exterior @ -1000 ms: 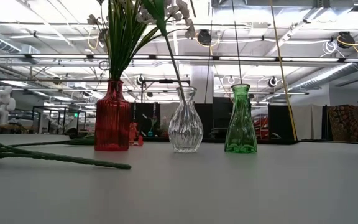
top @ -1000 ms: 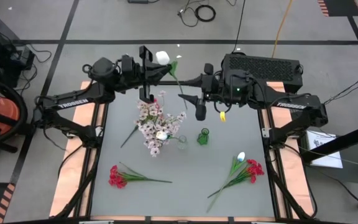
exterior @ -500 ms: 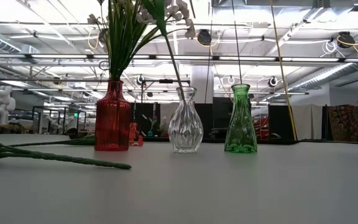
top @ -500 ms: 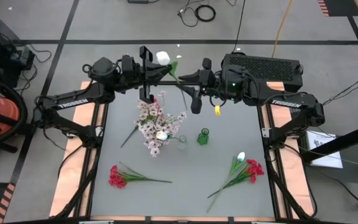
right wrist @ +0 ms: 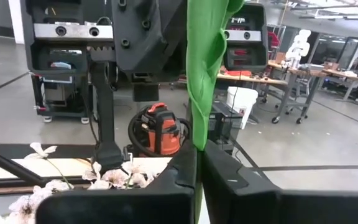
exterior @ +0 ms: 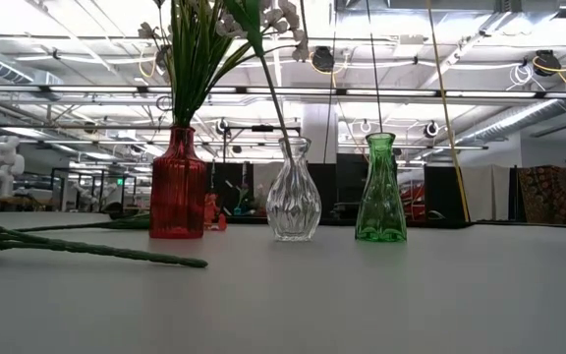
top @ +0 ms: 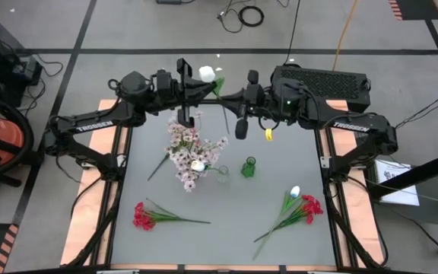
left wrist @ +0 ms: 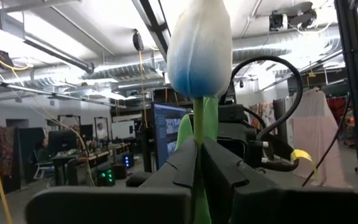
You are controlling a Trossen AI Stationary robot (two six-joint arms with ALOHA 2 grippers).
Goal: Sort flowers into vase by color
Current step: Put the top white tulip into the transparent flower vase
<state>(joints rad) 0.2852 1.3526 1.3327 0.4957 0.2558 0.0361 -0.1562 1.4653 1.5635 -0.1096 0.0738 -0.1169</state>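
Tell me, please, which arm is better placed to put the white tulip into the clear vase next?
Probably the right. Both grippers pinch the white tulip, but the right holds its lower stem, nearer the clear vase; the left grips just under the bud.

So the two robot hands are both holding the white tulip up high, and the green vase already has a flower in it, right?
Not quite. The green vase is empty; the low view shows nothing in it. The rest is right: the left gripper and right gripper both hold the white tulip up high.
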